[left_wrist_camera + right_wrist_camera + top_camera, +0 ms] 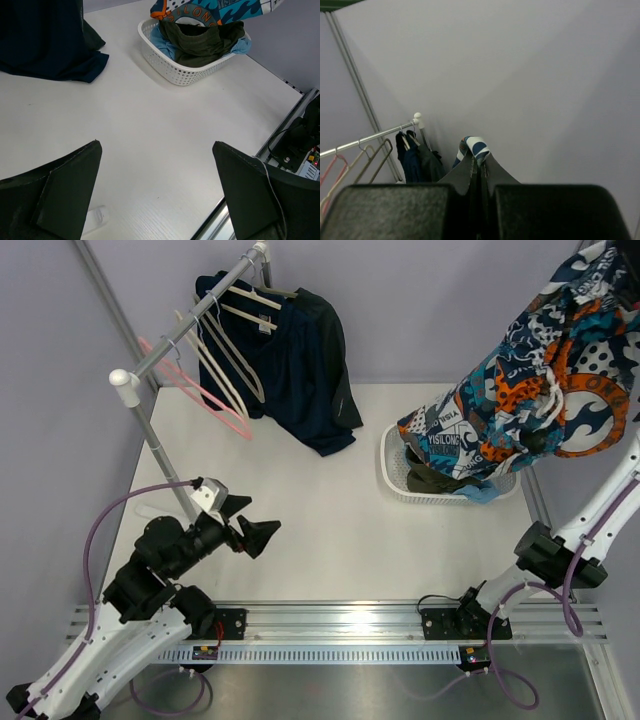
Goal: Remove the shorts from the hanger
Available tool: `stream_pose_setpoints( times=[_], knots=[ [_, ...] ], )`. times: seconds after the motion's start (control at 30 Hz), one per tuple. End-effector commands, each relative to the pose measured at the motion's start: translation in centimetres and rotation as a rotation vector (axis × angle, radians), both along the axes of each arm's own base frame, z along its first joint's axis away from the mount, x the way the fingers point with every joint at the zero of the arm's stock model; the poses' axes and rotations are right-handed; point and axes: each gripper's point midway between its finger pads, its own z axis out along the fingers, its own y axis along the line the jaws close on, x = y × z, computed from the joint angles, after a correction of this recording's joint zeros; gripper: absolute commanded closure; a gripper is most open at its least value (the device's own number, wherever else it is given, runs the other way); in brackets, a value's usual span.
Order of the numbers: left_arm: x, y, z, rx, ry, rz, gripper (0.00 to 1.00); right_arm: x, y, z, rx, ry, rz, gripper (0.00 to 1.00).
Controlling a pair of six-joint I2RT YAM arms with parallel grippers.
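Shorts [530, 370]: patterned blue, orange and white, hanging high at the far right, lower edge dipping over the basket.
Right hand [480, 161]: fingers pressed together on a fold of the Shorts, raised well above the table.
Basket [388, 465]: white mesh, on the table at the far right; an olive garment [200, 40] and light blue cloth lie inside.
Left hand [156, 147]: fingers spread apart, holding nothing, low at the near left.
Rail [190, 320]: far left; a dark navy garment [300, 370] hangs from it beside bare hangers [243, 380].
Table [330, 540]: white.
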Motion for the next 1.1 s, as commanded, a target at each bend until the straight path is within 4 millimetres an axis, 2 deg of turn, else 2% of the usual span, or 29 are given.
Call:
stream_pose_setpoints(
  times=[0.0, 0.07, 0.17, 0.27, 0.3, 0.33, 0.37, 0.43, 0.47, 0.5, 0.53, 0.57, 0.63, 0.67, 0.7, 0.73, 0.77, 0.83, 0.87, 0.93, 0.97, 1.03, 1.07],
  knots=[
    [0.3, -0.9, 1.4, -0.017, -0.047, -0.033, 0.01, 3.6, 1.6, -4.1, -0.066, 0.090, 0.014, 1.00],
    [0.4, -1.0, 1.4, -0.012, -0.046, -0.037, 0.01, 4.9, 2.2, -5.7, -0.054, 0.132, -0.008, 1.00],
    [0.4, -1.1, 1.5, -0.018, -0.041, -0.039, 0.01, 8.1, 2.8, -9.5, -0.052, 0.216, -0.017, 1.00],
    [0.2, -1.1, 1.2, -0.028, -0.034, -0.040, 0.01, 10.0, 3.5, -12.7, -0.079, 0.278, -0.033, 1.00],
    [0.2, -1.1, 1.2, -0.033, -0.033, -0.039, 0.01, 10.9, 3.5, -14.8, -0.077, 0.324, -0.023, 1.00],
    [0.2, -1.1, 1.0, -0.033, -0.028, -0.039, 0.01, 11.1, 4.3, -15.8, -0.083, 0.344, -0.010, 1.00],
    [0.2, -1.1, 0.9, -0.034, -0.027, -0.037, 0.01, 11.9, 4.7, -18.1, -0.077, 0.396, 0.001, 1.00],
    [0.2, -1.1, 0.9, -0.038, -0.029, -0.037, 0.01, 12.3, 5.6, -20.1, -0.092, 0.427, 0.011, 1.00],
    [0.3, -1.2, 0.7, -0.036, -0.027, -0.039, 0.01, 12.8, 7.1, -22.3, -0.088, 0.476, 0.048, 1.00],
    [0.3, -1.2, 0.8, -0.034, -0.029, -0.041, 0.01, 12.9, 8.0, -23.3, -0.090, 0.497, 0.070, 1.00],
    [0.4, -1.4, 0.6, -0.026, -0.025, -0.044, 0.01, 12.9, 8.8, -24.1, -0.091, 0.513, 0.086, 1.00],
    [0.5, -1.4, 0.7, -0.024, -0.025, -0.044, 0.01, 13.0, 10.6, -25.8, -0.092, 0.547, 0.124, 1.00],
    [0.7, -1.7, 0.6, -0.014, -0.024, -0.051, 0.01, 13.0, 12.3, -27.2, -0.096, 0.575, 0.157, 1.00],
    [0.7, -1.8, 0.6, -0.014, -0.024, -0.052, 0.01, 12.9, 13.2, -28.7, -0.094, 0.607, 0.176, 1.00],
    [0.8, -1.8, 0.6, -0.012, -0.024, -0.056, 0.01, 12.8, 15.0, -29.6, -0.104, 0.620, 0.211, 1.00],
    [0.9, -2.0, 0.5, -0.013, -0.023, -0.057, 0.01, 12.8, 15.5, -30.4, -0.101, 0.636, 0.217, 1.00],
    [0.9, -2.1, 0.5, -0.017, -0.024, -0.063, 0.01, 12.6, 16.3, -32.1, -0.080, 0.689, 0.240, 1.00],
    [0.9, -2.2, 0.5, -0.018, -0.020, -0.064, 0.01, 12.3, 16.9, -35.1, -0.060, 0.777, 0.272, 1.00],
    [0.9, -2.2, 0.4, -0.017, -0.017, -0.064, 0.01, 11.7, 17.1, -37.9, -0.047, 0.848, 0.286, 1.00],
    [0.9, -2.1, 0.2, -0.019, -0.015, -0.059, 0.01, 10.5, 17.1, -40.9, -0.051, 0.918, 0.294, 1.00],
    [0.8, -2.0, 0.3, -0.025, -0.017, -0.057, 0.01, 9.5, 17.1, -44.0, -0.047, 0.988, 0.297, 1.00],
    [0.9, -1.9, 0.0, -0.026, -0.018, -0.051, 0.01, 8.2, 16.9, -46.5, -0.070, 1.031, 0.292, 1.00],
    [0.8, -1.9, 0.0, -0.026, -0.018, -0.051, 0.01, 7.1, 16.8, -48.9, -0.072, 1.086, 0.290, 1.00]
  ],
)
